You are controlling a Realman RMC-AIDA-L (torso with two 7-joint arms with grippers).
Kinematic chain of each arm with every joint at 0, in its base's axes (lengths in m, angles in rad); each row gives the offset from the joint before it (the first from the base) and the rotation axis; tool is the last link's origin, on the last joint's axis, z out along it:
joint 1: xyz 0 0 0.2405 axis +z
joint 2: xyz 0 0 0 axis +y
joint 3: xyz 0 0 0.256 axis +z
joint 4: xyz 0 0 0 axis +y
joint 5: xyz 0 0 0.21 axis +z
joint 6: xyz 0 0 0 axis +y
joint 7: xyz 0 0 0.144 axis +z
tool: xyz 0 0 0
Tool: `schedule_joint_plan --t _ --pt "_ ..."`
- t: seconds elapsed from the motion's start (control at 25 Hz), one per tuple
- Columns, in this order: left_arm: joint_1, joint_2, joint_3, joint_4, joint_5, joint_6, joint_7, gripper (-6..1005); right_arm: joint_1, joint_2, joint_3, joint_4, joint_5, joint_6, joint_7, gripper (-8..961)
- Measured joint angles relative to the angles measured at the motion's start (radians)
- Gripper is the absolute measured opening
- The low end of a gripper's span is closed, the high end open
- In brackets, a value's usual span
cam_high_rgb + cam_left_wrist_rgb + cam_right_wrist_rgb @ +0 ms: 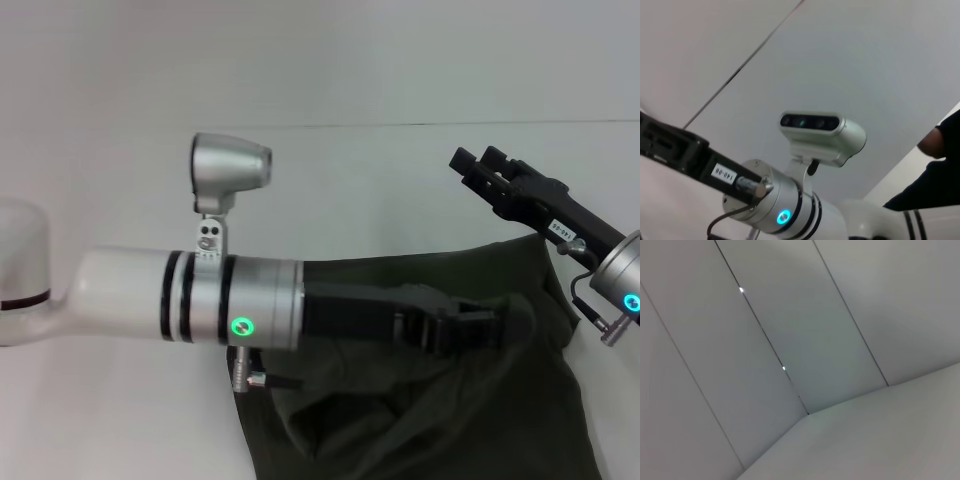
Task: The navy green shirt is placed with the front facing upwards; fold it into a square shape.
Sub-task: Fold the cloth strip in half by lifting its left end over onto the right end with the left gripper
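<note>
Where the head view looks down on the white table, the navy green shirt lies rumpled at the lower right: dark olive cloth, bunched into soft folds, upper edge running roughly straight, no lettering showing. Left arm stretches across the middle of the view, its black left hand low over the shirt's upper part; whether it is spread or pinching cloth cannot be told. Right hand is raised beyond the shirt's far right corner, clear of the cloth, fingers slightly parted and holding nothing. Left wrist view: right arm's wrist camera, pale walls behind.
</note>
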Motion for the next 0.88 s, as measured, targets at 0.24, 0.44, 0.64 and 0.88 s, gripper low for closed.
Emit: schedule_joint_plan --t 0.24,0.44,0.64,0.88 --pt "-0.025 0.000 0.029 -0.063 -0.003 -0.065 0.033 43 -0.012 -0.001 0.025 -0.005 0.000 -0.004 0.000 641" --pt "-0.041 0.000 0.026 -0.109 -0.003 -0.103 0.067 43 -0.018 -0.001 0.065 -0.006 0.000 -0.007 -0.001 641" --pt "-0.065 0.000 0.022 -0.174 -0.003 -0.164 0.117 43 -0.017 -0.001 0.067 -0.007 0.000 -0.007 -0.001 641" --pt "-0.077 0.000 -0.010 -0.241 -0.004 -0.233 0.180 44 -0.016 -0.001 0.068 -0.008 0.000 -0.008 -0.002 640"
